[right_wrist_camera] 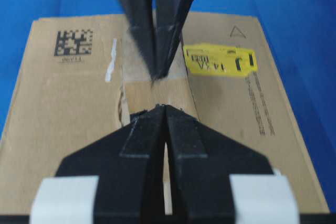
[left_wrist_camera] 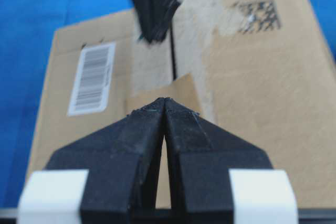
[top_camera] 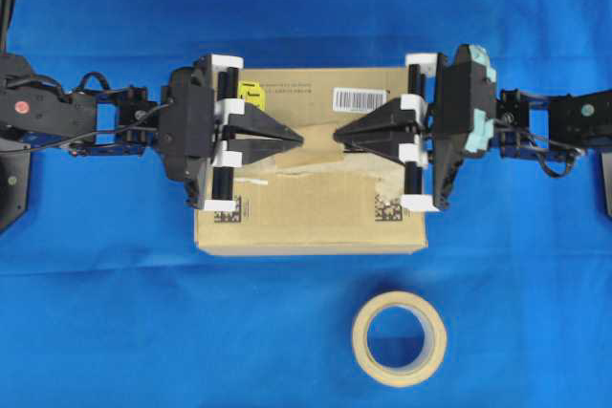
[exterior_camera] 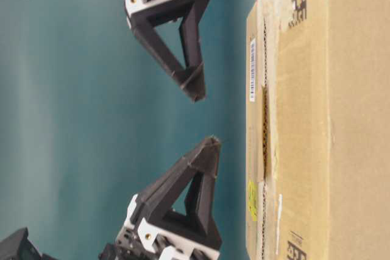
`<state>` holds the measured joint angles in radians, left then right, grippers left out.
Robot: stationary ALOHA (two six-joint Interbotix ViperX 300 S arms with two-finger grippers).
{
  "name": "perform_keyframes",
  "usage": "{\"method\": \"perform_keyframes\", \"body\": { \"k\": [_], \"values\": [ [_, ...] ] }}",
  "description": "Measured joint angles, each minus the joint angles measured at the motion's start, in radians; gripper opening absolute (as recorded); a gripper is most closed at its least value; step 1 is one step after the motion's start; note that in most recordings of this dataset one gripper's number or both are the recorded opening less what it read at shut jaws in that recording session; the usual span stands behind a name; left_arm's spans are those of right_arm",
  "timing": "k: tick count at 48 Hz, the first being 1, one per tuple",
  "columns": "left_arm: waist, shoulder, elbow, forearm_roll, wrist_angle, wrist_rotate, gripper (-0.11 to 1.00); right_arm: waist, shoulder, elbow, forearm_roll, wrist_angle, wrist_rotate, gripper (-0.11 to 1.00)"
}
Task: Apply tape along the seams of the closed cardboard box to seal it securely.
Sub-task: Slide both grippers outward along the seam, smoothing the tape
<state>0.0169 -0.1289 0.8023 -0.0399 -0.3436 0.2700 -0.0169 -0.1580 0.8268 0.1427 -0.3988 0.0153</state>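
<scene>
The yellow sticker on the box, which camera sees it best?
The right wrist view: the yellow sticker is big there, its black print showing. The overhead view shows a small part beside the left gripper. The table-level view shows it edge-on. The left wrist view misses it.

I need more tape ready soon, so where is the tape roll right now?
In the overhead view the tape roll lies flat on the blue cloth, just off the cardboard box, right of centre.

black arms with triangular black fingers [top_camera: 277, 136], white finger mounts and looping black cables.
</scene>
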Motion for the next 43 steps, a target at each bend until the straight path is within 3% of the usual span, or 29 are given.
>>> {"method": "perform_keyframes", "body": {
  "k": [24, 33, 43],
  "values": [
    [-0.037, 0.124, -0.029, 0.0, -0.003, -0.04, 0.0, 0.005, 0.216, -0.137, 0.0, 0.002, -0.002, 0.01],
    [-0.04, 0.129, -0.014, 0.0, -0.005, -0.058, 0.0, 0.012, 0.25, -0.144, 0.005, -0.002, 0.009, 0.0],
    [-0.041, 0.123, 0.021, 0.0, -0.011, -0.081, 0.0, 0.026, 0.262, -0.118, 0.049, -0.011, 0.006, 0.0]
  ]
}}
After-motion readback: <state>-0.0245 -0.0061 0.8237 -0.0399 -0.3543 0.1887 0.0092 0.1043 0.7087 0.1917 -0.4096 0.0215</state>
